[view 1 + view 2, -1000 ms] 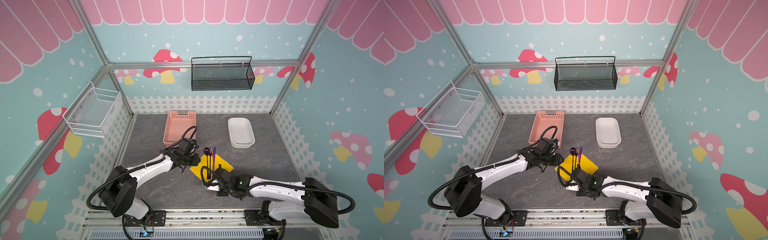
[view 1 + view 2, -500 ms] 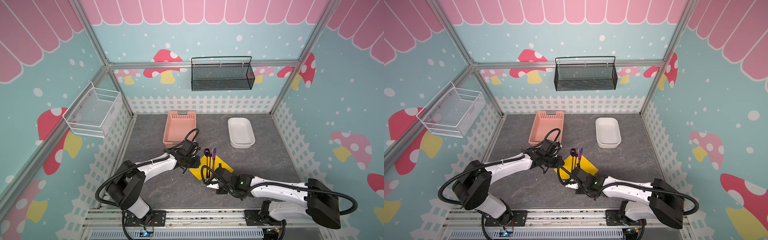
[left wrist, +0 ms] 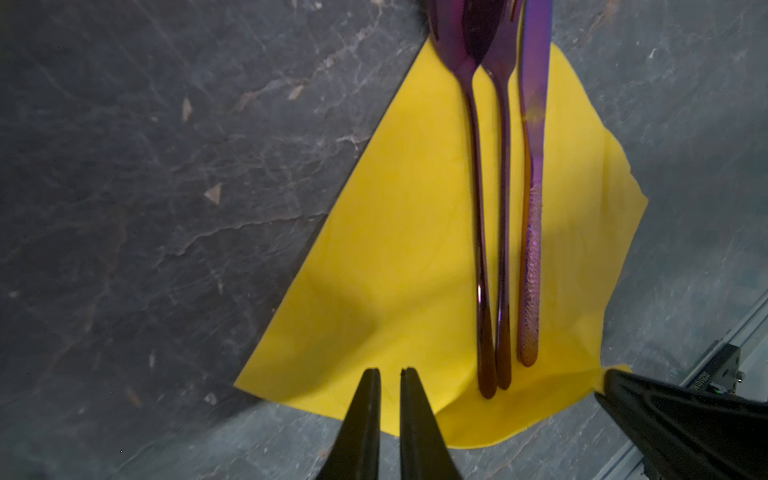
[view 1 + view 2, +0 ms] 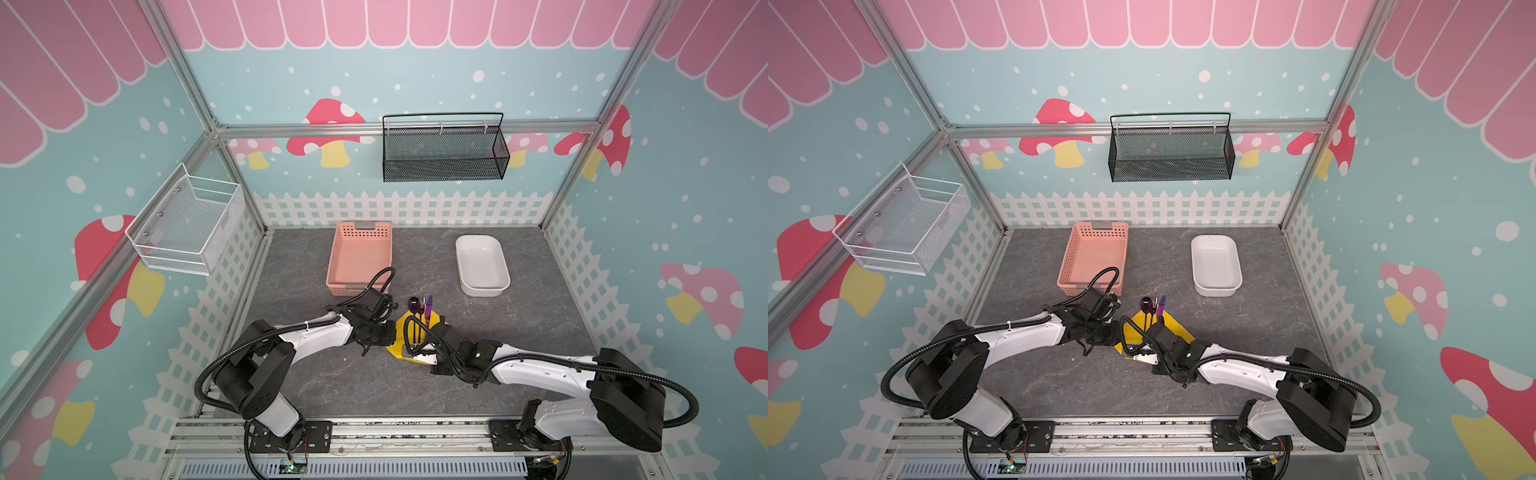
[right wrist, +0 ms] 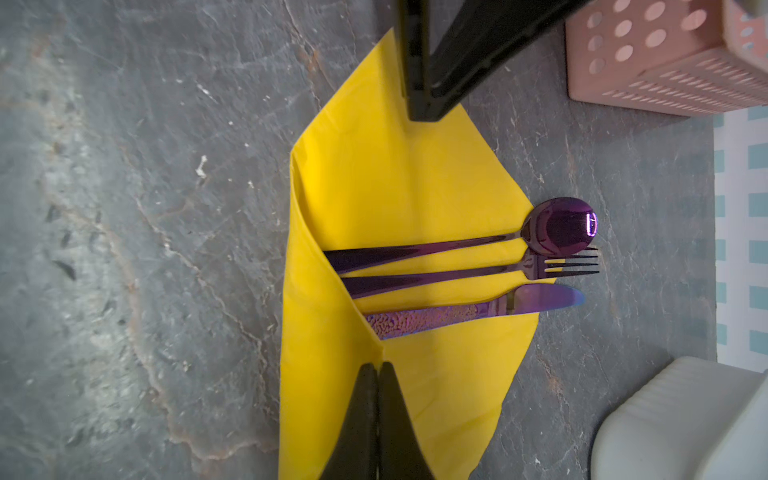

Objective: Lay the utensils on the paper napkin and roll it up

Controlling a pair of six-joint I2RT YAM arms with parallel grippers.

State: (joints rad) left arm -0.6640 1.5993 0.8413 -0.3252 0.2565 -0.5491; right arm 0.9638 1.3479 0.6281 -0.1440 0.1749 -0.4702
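The napkin (image 3: 395,249) lies front and centre on the table (image 4: 519,332); on it, side by side, spoon (image 4: 413,304) left, fork (image 4: 423,304) middle, knife (image 4: 429,301) right, heads poking past its far edge; near corner turned up just before the handle ends; basket (image 4: 361,262) behind-left; dish (image 4: 482,262) behind-right.

1. The table (image 4: 498,332) is a grey, stone-veined slab.
2. A pink basket (image 4: 360,266) sits at its back edge, left of centre.
3. A white dish (image 4: 482,266) stands back right, well apart from the basket.
4. A yellow paper napkin (image 3: 395,249) lies mid-table, one corner lifted.
5. The utensils (image 5: 436,276) lie on the napkin, with their heads reaching past it over the bare slab.
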